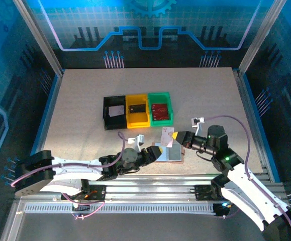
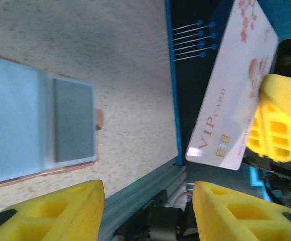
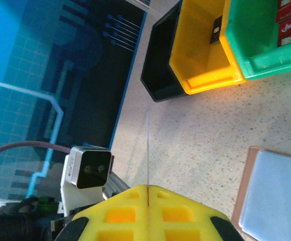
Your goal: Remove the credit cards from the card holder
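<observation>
**R pincer has the white card, 1 dark card in the wallet**

My right pincer (image 3: 148, 196) is shut tight on the thin white VIP card (image 2: 233, 95). The card stands on its edge betw. the two yellow pads (image 3: 185, 211). From the right wrist cam it is just a thin line. It is up in the air, off the table (image 1: 75, 100), high above the small tan-pink folding wallet (image 1: 171, 154).

My left pincer (image 2: 148, 206) has its yellow fingers apart w/ nothing betw. them. It is well above the left end of the wallet. It is not touching the wallet.

The white card should be light, stiff and smooth, so I think it can slip. A firm pinch on the flat faces at the middle of a long side is best, and that is about how I hold it now.

The wallet lies open and flat w/ its pale inside up. A dark grey card (image 2: 74, 120) sits in its pocket, below and in front of the left pincer. I think that one is harder. It lies flat, and I can't tell if any edge sticks out to grab. The wallet looks soft and light, so it may slide or lift w/ the card. One pincer should prob. hold it down.

Farther out are three plastic trays: black (image 1: 108, 122), yellow (image 1: 138, 122) and green (image 1: 161, 120). They are well apart from both pincers. The black tray holds a white card, so I guess my card goes there.
</observation>
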